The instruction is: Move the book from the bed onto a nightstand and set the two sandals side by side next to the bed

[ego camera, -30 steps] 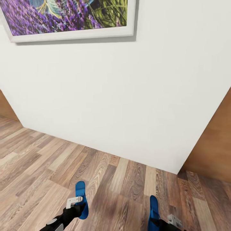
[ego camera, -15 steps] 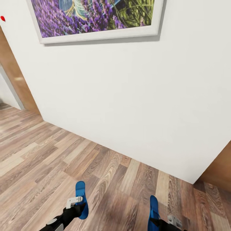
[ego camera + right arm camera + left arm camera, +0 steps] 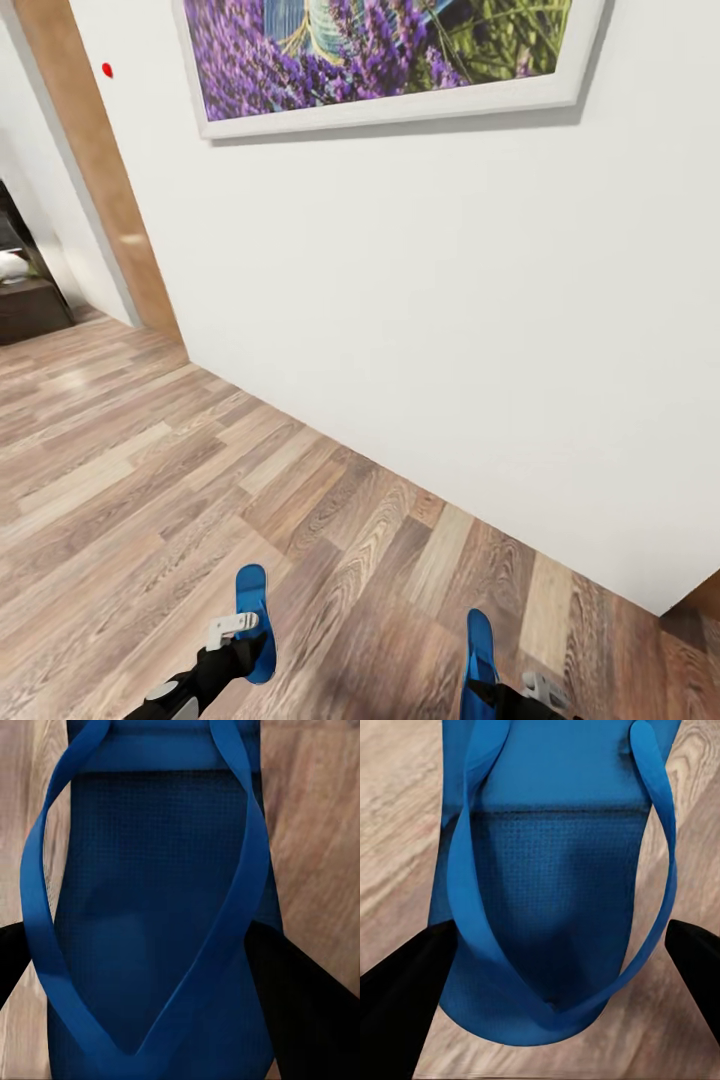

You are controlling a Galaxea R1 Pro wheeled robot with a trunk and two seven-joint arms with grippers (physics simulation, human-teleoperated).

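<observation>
Each jaws clamped around one sandal (image 3: pixel 252 610).

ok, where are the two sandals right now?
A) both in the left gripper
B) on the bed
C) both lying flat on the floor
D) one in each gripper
D: the left gripper holds one sandal and the right gripper the other sandal, each between dark fingers in the wrist views.
</observation>
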